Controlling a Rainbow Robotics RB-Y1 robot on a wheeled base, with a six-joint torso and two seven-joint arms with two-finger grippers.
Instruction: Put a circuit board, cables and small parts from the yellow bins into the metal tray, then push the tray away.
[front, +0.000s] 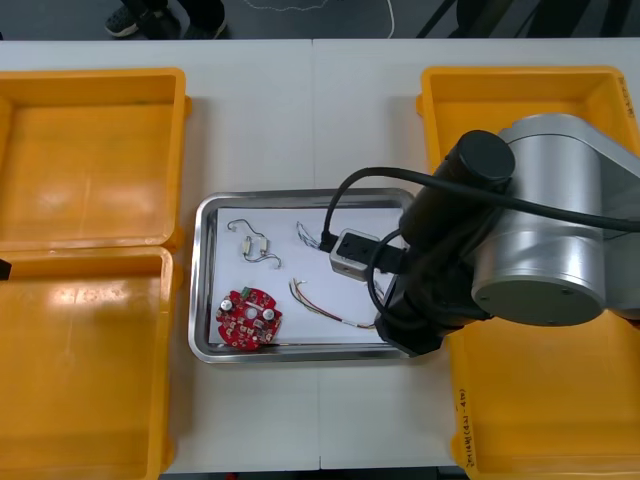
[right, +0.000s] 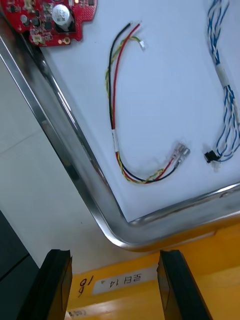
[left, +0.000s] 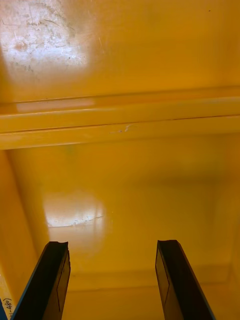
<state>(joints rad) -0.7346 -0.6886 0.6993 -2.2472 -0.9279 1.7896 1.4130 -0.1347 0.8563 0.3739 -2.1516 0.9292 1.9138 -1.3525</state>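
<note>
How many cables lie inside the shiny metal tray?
3: a twisted blue and white cable by the right arm, a red, yellow and black cable beside the round red circuit board, a short thin one above the board. The arm may hide more.

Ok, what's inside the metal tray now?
A red circuit board, a short thin cable, a blue and white cable, a red and yellow cable. The tray's right edge is hidden under the right arm.

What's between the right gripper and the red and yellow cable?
Between right gripper and red and yellow cable: the metal tray rim and a yellow bin edge, in the right wrist view.
</note>
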